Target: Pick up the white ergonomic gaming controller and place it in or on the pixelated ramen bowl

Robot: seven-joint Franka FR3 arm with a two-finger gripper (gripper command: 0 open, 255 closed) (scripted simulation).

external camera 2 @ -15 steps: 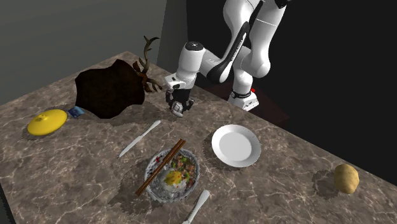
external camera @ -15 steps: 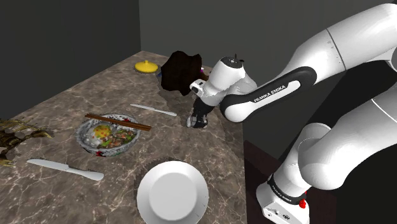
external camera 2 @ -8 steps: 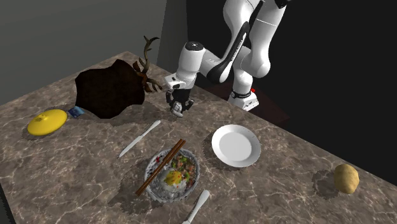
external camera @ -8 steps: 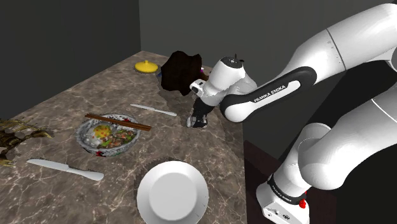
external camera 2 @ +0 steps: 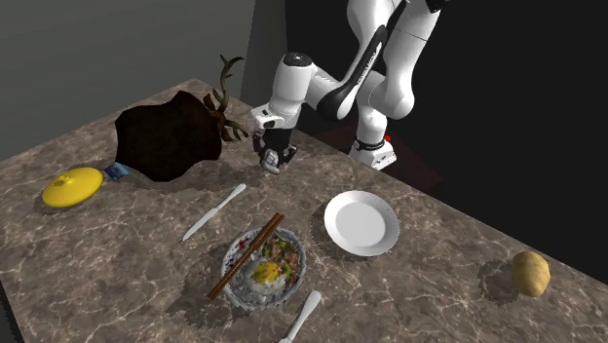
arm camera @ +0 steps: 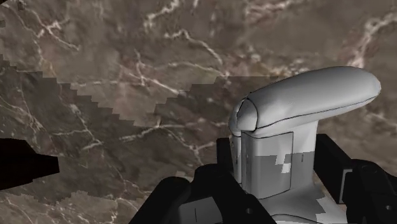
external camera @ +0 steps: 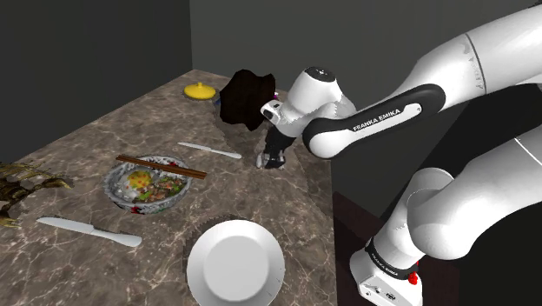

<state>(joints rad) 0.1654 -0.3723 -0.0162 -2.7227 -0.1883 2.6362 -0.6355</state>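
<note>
Grasping: the tool [arm camera: 280, 162] is clenched on the controller [arm camera: 305, 95], and its black fingers [arm camera: 224, 159] press the lower body from both sides.
Controller's place: it is held in the tool [external camera: 274, 155], low over the table [external camera: 87, 139] near the edge by the stand. Whether it is clear of the surface cannot be told.
Step in hand: judged to be the start of the lift, with the grip made and the carry not yet begun.
Next move: the controller likely needs raising well clear, then carrying to the ramen bowl [external camera: 148, 184], which lies at about 8 o'clock from the tool in the shoulder view and at 6 o'clock in the second exterior view.
Watch for: the table knife [external camera: 210, 150] lies between tool and bowl, and the chopsticks [external camera: 161, 167] rest across the rim, so the release probably wants some height.
Controller's look: smooth pale grey-white, with a rounded, elongated lobe above a blockier stem and a thin seam line.
Bowl's look: shallow and round with a patterned rim, filled with blocky, mottled yellow, red and green.
Table's look: brown marble with pale veins and a flat, hard surface.
Further out: a plain white round plate [external camera: 235, 263] lies at 6 o'clock from the tool in the shoulder view.
</note>
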